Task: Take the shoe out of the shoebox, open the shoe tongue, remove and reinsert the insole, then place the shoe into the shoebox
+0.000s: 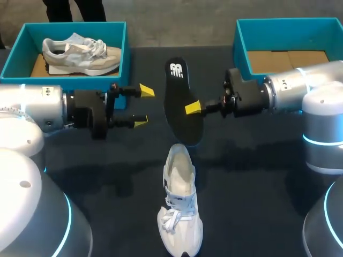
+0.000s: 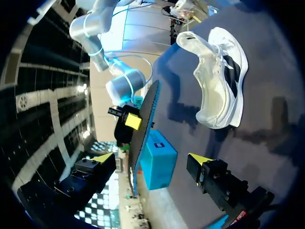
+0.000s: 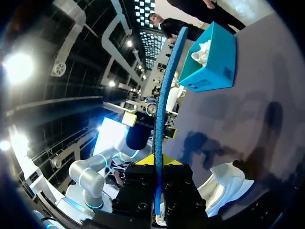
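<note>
A white shoe [image 1: 179, 209] lies on the dark table in front of me, toe toward me, its opening empty. Above it my right gripper [image 1: 194, 107] is shut on the edge of the black insole [image 1: 179, 91], which hangs in the air over the table's middle. In the right wrist view the insole [image 3: 164, 105] runs edge-on straight out from between the fingers [image 3: 156, 161]. My left gripper [image 1: 143, 107] stands open just left of the insole, nothing between its fingers. From the left wrist, the insole [image 2: 143, 124] is ahead of the open gripper [image 2: 151, 159], with the shoe [image 2: 219, 81] beyond.
A teal shoebox [image 1: 16, 56] at the back left holds a second, beige-and-white shoe [image 1: 80, 53]. Another teal shoebox [image 1: 241, 48] at the back right shows only its cardboard floor, partly covered by my right arm.
</note>
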Controlling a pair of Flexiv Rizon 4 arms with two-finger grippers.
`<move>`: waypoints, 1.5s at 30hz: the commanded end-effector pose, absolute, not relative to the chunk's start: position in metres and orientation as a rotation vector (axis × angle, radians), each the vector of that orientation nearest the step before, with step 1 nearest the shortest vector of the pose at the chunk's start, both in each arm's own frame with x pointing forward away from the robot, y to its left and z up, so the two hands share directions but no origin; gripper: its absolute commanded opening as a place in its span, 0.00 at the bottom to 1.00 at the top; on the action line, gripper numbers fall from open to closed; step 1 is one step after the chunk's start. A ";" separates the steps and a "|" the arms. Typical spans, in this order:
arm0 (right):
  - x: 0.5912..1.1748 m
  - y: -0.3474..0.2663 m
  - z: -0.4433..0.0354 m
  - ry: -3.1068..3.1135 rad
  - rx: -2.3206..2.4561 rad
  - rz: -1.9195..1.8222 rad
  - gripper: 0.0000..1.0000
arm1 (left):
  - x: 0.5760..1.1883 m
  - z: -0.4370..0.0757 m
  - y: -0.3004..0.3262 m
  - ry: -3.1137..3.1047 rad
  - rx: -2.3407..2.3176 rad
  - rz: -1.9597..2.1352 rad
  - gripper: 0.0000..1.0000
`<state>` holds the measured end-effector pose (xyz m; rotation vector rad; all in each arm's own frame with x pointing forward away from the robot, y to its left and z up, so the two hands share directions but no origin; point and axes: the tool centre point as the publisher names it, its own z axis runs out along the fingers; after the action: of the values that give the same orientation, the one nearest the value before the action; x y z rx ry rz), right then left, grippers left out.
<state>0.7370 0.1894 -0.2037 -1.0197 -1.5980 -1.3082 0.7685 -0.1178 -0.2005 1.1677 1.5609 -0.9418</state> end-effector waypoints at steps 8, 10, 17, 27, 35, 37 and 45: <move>0.730 0.175 -0.208 -1.634 -1.046 -1.367 0.00 | 0.740 -0.206 -0.110 2.059 1.089 -0.720 1.00; 0.731 0.174 -0.209 -1.647 -1.041 -1.383 0.00 | 0.738 -0.207 -0.105 2.094 1.078 -0.707 1.00; 0.731 0.173 -0.214 -1.677 -1.031 -1.428 0.00 | 0.740 -0.214 -0.097 2.218 1.063 -0.719 1.00; 0.725 0.174 -0.227 -1.681 -1.025 -1.478 0.00 | 0.744 -0.221 -0.089 2.324 1.105 -0.805 1.00; 0.722 0.177 -0.239 -1.676 -1.021 -1.499 0.00 | 0.747 -0.231 -0.090 2.549 1.090 -0.797 1.00; 0.720 0.177 -0.242 -1.670 -1.014 -1.517 0.00 | 0.749 -0.234 -0.088 2.643 1.026 -0.767 1.00; 0.717 0.179 -0.247 -1.707 -1.050 -1.517 0.00 | 0.749 -0.235 -0.086 2.647 1.037 -0.678 1.00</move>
<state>0.7193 0.1780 -0.2486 -1.0411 -1.7035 -1.5149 0.7464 -0.0841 -0.2372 0.9655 2.5386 -0.7303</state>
